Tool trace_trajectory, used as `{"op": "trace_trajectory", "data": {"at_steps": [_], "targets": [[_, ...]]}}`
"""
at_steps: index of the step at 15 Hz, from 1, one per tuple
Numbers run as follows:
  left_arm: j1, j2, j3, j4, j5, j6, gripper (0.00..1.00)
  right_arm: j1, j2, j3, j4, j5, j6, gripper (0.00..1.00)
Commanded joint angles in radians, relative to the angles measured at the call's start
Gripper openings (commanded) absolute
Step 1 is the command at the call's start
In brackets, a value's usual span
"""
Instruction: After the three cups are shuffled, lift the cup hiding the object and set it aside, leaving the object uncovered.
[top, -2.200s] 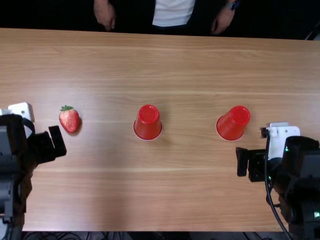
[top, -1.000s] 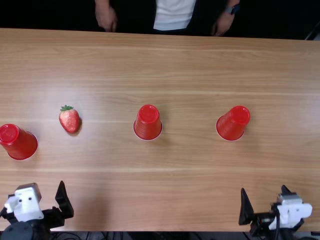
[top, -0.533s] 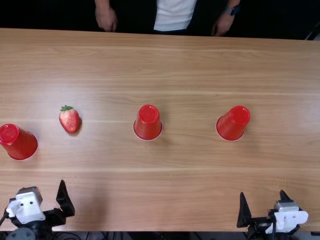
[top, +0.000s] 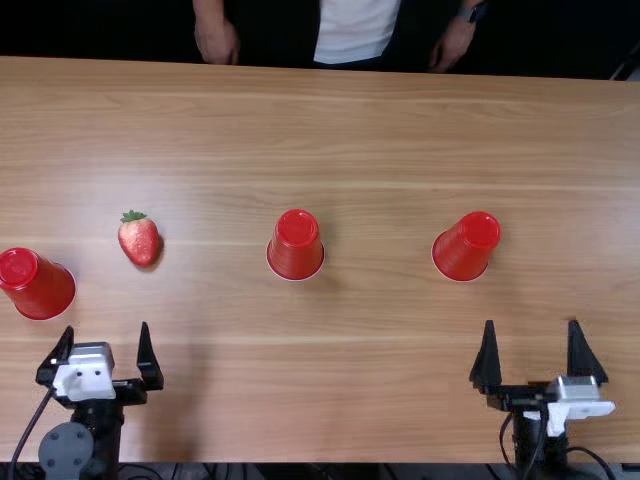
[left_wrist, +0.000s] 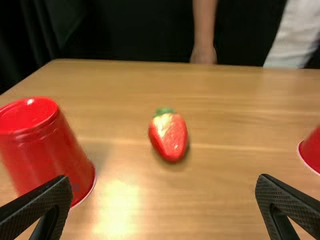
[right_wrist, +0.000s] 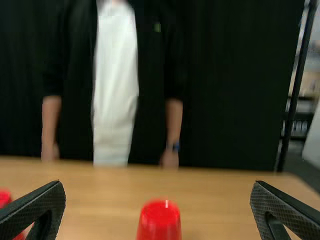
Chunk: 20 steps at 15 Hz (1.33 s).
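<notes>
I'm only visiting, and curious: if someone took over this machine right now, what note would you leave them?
Left end effector: open, empty, at the table's near edge. Right end effector: likewise.
Strawberry lies bare; left cup stands upside down near it, not touching.
Middle cup and right cup stand upside down.
Done: strawberry uncovered, cup set aside. Left: nothing, it seems.

Light brown wood-grain surface (top: 330, 130), plank seams running left to right, one soft glare patch (left_wrist: 117, 205) near its near-left corner; black backdrop (right_wrist: 225, 75) hangs behind the far edge, thin dark pole (right_wrist: 292, 85) leaning slightly at the backdrop's edge, paler room beyond it.
</notes>
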Motion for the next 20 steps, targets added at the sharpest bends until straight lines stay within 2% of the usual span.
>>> {"op": "trace_trajectory", "data": {"at_steps": [1, 3, 7, 20], "targets": [[-0.006, -0.011, -0.045, 0.058, 0.041, 0.028, 1.0, -0.012, -0.006, -0.078, 0.064, 0.008, -0.001, 1.0], [-0.005, -0.011, -0.069, 0.126, 0.036, 0.028, 1.0, -0.012, -0.006, -0.127, 0.095, 0.01, 0.001, 1.0], [-0.005, -0.011, -0.069, 0.111, 0.04, 0.028, 1.0, -0.01, -0.006, -0.148, 0.012, 0.015, 0.01, 1.0], [-0.005, -0.011, -0.069, 0.113, 0.04, 0.028, 1.0, -0.01, -0.006, -0.148, 0.008, 0.015, 0.002, 1.0]]}}
